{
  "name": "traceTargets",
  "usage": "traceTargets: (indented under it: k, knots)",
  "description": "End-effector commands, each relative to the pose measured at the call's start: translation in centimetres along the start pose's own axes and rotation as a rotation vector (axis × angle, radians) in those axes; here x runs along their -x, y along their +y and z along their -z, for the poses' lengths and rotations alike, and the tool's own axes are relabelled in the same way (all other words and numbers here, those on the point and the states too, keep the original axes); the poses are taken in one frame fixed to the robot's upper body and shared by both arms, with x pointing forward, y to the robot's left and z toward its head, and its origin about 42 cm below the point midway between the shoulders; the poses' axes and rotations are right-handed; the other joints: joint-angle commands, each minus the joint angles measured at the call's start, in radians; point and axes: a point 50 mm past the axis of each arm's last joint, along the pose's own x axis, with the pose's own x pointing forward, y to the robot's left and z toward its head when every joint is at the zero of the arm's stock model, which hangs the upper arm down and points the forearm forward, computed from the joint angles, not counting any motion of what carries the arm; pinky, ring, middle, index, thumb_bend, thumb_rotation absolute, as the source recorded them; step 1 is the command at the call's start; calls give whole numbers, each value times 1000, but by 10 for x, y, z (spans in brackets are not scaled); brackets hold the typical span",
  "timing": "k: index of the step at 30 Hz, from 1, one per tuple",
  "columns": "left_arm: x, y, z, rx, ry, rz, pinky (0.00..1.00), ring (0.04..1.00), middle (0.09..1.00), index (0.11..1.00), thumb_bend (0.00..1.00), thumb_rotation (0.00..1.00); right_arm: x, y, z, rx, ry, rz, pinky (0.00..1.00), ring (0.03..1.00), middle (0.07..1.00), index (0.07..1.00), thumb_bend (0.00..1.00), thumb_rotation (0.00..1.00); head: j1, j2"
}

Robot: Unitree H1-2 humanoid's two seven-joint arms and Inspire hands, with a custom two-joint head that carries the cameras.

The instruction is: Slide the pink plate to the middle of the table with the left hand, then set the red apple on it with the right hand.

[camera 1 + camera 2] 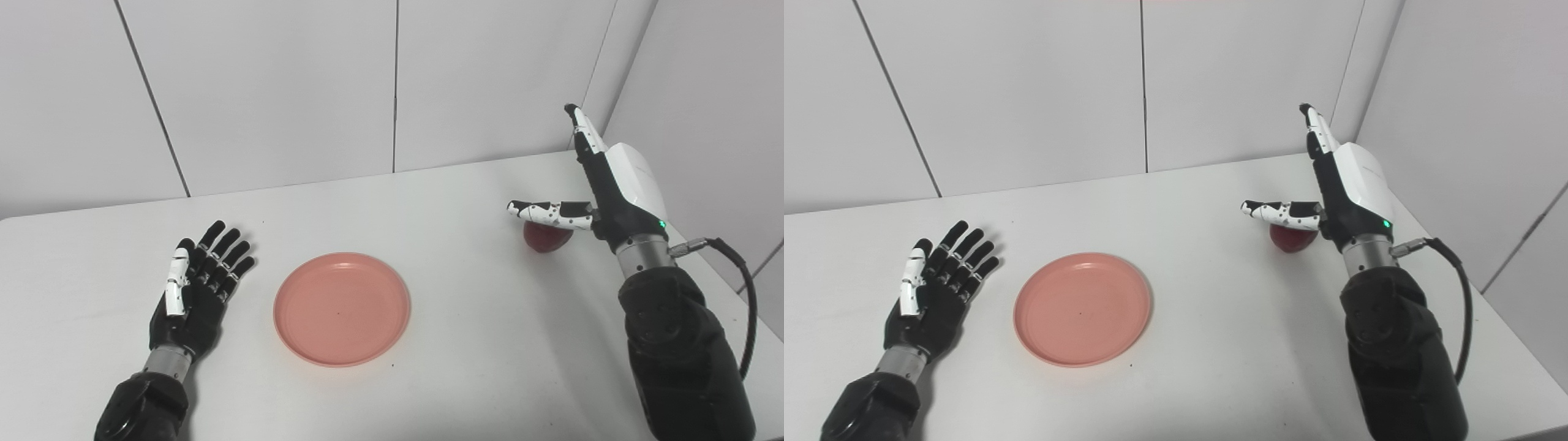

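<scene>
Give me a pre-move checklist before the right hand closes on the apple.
1. Pink plate near the table's middle: ok.
2. Plate bare, ready for the fruit: ok.
3. Left hand clear of the plate, open, beside it: ok.
4. Right hand open, its thumb over the red apple: ok.
5. Fingers wrapped around the apple: not ok, they point upward.
6. Contact between hand and apple: cannot tell.

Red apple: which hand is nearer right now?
Right. The right hand is open directly over the red apple, its thumb stretched above it. The left hand lies open across the table, left of the pink plate.
</scene>
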Motion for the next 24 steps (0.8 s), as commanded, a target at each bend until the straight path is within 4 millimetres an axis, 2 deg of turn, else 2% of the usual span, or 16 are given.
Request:
traceTargets:
  k: [1, 9, 18, 24]
  knots:
    - [5, 12, 6, -4, 35, -41, 878, 889, 900, 883, 346, 1000, -8, -18, -3, 22, -18, 61, 857, 953, 994, 1000, 1000, 331, 1, 1]
    - [6, 13, 5, -11, 34, -43, 874, 886, 899, 885, 348, 1000, -12, -20, 15, 65, 16, 35, 891, 965, 998, 1000, 1000, 323, 1, 6]
    - [8, 13, 5, -6, 36, -50, 881, 887, 900, 885, 344, 1000, -22, -19, 34, 166, 66, -33, 840, 945, 997, 1000, 1000, 403, 3, 14]
    - [9, 13, 5, -5, 40, -53, 876, 879, 892, 879, 343, 1000, -27, -12, 42, 184, 99, -85, 844, 942, 983, 996, 1000, 426, 13, 14]
